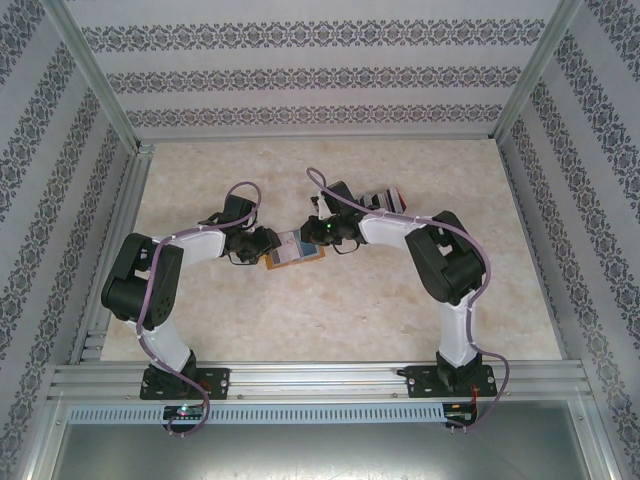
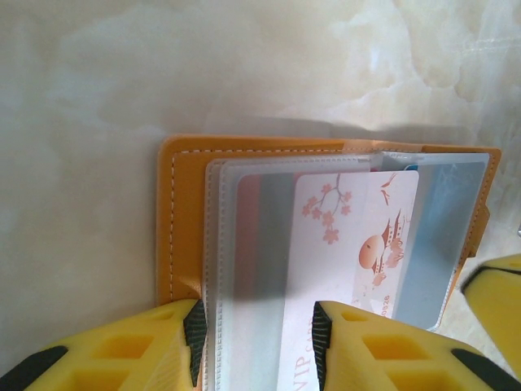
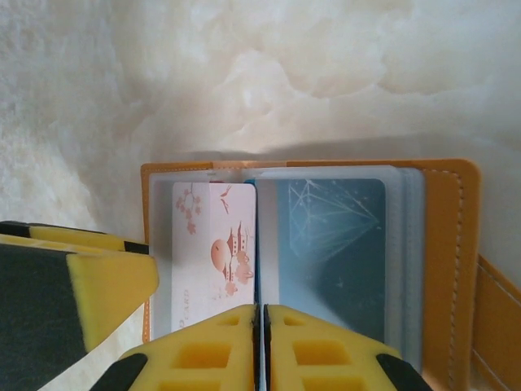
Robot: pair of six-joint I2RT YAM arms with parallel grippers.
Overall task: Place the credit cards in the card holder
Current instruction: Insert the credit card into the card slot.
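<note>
Now my left gripper [image 2: 256,326] stands open, its fingers astride the clear sleeves of the open holder [image 2: 181,220], which lies flat mid-table. My right gripper [image 3: 261,322] is closed, pads together at the holder's near edge; sleeved cards [image 1: 385,197] lie just beyond it.

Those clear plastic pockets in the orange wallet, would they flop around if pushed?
Probably floppy: the pockets look like thin frosted film, seemingly stitched along one edge to the card holder. Likely slippery too, given their smooth surface. The blossom card inside should stiffen one.
</note>
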